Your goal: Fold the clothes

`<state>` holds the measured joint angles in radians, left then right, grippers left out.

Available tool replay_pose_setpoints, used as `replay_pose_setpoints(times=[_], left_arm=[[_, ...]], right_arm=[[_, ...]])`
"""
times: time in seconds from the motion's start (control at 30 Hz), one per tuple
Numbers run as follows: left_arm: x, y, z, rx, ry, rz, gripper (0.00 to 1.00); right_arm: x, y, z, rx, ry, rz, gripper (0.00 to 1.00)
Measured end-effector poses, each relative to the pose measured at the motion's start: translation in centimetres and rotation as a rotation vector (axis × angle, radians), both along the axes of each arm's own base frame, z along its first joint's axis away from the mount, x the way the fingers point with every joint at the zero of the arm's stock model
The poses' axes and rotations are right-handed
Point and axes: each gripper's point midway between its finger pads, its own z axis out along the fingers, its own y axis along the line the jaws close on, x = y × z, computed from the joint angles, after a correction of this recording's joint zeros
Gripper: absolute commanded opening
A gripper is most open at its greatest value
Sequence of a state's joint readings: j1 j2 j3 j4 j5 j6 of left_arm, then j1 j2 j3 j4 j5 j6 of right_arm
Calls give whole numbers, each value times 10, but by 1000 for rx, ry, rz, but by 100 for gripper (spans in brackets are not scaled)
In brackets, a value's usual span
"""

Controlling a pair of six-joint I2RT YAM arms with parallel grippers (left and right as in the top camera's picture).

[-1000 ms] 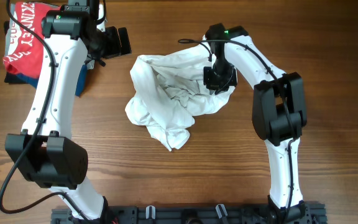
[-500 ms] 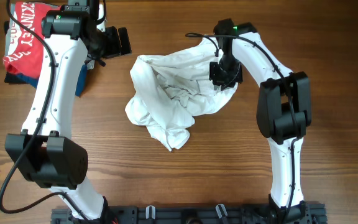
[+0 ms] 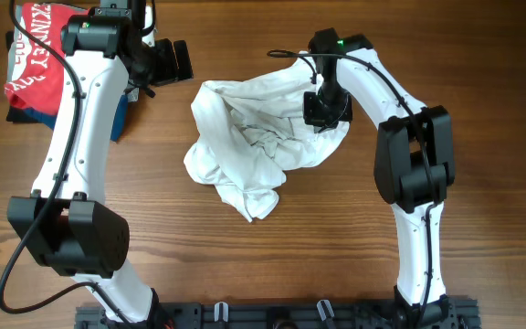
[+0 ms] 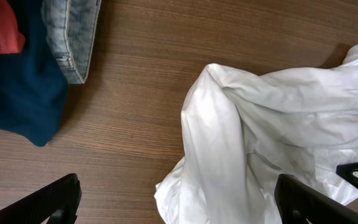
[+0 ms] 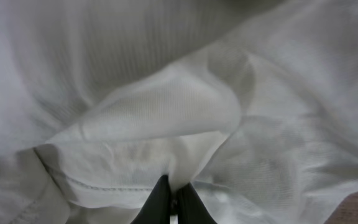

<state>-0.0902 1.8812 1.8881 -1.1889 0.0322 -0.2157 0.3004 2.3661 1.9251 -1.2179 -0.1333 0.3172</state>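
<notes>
The clothes [image 3: 245, 137], a white T-shirt, lie crumpled in a heap at the middle of the wooden table. My right gripper [image 3: 323, 108] sits on the heap's upper right part. In the right wrist view its black fingertips [image 5: 174, 200] are shut on a thin fold of the white fabric [image 5: 166, 106]. My left gripper [image 3: 179, 59] hovers open above the bare table just left of the heap. In the left wrist view its jaws [image 4: 176, 202] stand wide apart, with the shirt's left edge [image 4: 229, 137] below them. No lettering or label shows.
A red T-shirt with white lettering [image 3: 35, 46] lies on a navy garment [image 3: 26, 111] at the far left corner. The left wrist view shows the navy cloth [image 4: 17, 87] and a grey denim piece [image 4: 73, 31]. Both arm bases stand at the table's near edge.
The right gripper shifted slightly up and right on the heap, then closed on a fold of fabric. The left arm has not moved.
</notes>
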Motion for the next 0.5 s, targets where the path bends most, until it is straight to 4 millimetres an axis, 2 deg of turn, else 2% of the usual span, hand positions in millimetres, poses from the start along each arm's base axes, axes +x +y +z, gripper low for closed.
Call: replay_pose_setpoints(times=[0.4, 0.5], left_arm=[[2, 0, 1, -1, -8, 0, 100], [4, 0, 1, -2, -16, 0, 100]], right_arm=[[1, 4, 0, 2, -8, 9, 4], [6, 4, 8, 10, -31, 6, 4]])
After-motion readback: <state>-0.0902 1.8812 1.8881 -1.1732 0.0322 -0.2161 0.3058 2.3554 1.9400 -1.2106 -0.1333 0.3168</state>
